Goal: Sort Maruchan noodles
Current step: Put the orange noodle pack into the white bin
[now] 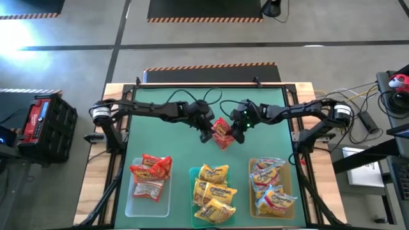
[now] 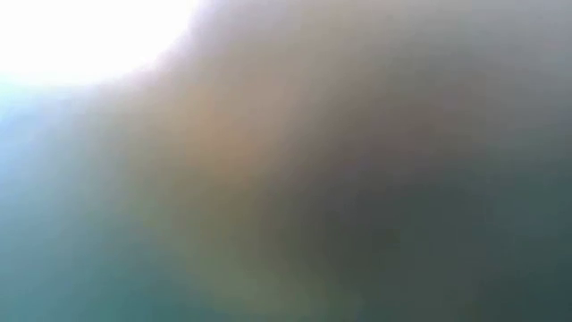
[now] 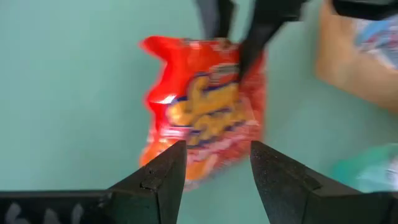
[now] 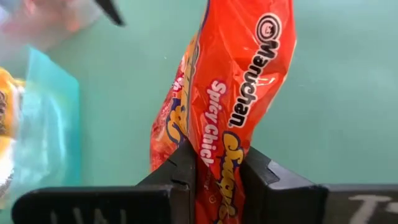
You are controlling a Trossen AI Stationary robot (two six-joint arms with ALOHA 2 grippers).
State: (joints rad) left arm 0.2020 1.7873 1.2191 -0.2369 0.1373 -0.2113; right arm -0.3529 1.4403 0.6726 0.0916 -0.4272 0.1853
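Mid-tabletop (image 1: 160, 128), right hand (image 4: 217, 180) pinches a red Maruchan Spicy Chicken packet (image 4: 239, 93); left hand (image 3: 217, 174), fingers apart, flanks its far end without gripping.

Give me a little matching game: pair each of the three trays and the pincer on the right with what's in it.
Things:
1. clear tray
2. teal tray
3. amber tray
4. right pincer

Contents:
A. yellow packets
B. one red packet, pinched
C. white-and-red labelled packets
D. red packets

Pairs: 1-D, 2-A, 3-C, 4-B
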